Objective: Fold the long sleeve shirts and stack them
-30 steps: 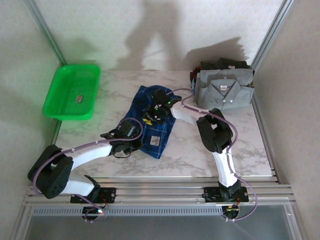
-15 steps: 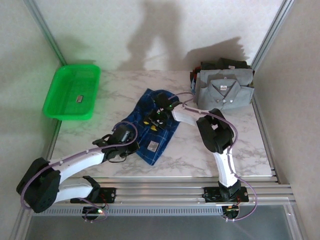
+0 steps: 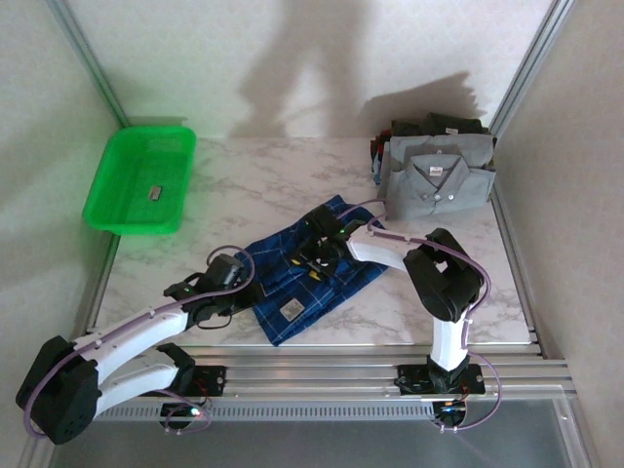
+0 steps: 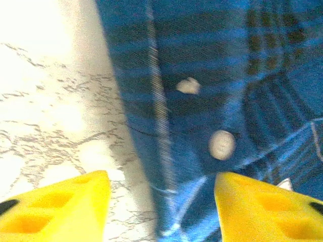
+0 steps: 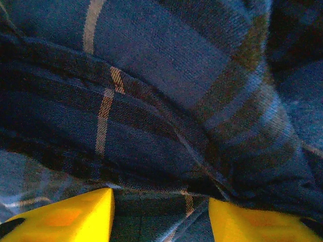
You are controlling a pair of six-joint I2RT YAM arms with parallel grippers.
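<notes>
Left gripper (image 4: 161, 204) has its yellow fingers (image 4: 55, 206) spread apart with nothing pinched between them. In the left wrist view the gap sits right over the edge of the blue plaid shirt (image 4: 212, 75), where the cloth meets the marble table (image 4: 45, 101), and you can see two pale buttons (image 4: 222, 144) on the fabric just ahead. Right gripper (image 5: 161, 212) is spread too, nose down close over the plaid cloth (image 5: 176, 75) with its folds and thin tan lines; I can't see it clamping anything. From the top camera the left gripper (image 3: 239, 291) is at the shirt's left edge and the right gripper (image 3: 312, 249) is over its upper part, so both arms meet at the same shirt (image 3: 336, 283) — it lies rumpled and partly folded near the front middle of the table (image 3: 244, 185). Further out, the grey shirt (image 3: 436, 180) sits folded at the back right corner, collar up, with darker folded shirts (image 3: 439, 127) behind it. Green basket (image 3: 141, 180) is off at the back left — it has some small object (image 3: 153, 193) in it.
</notes>
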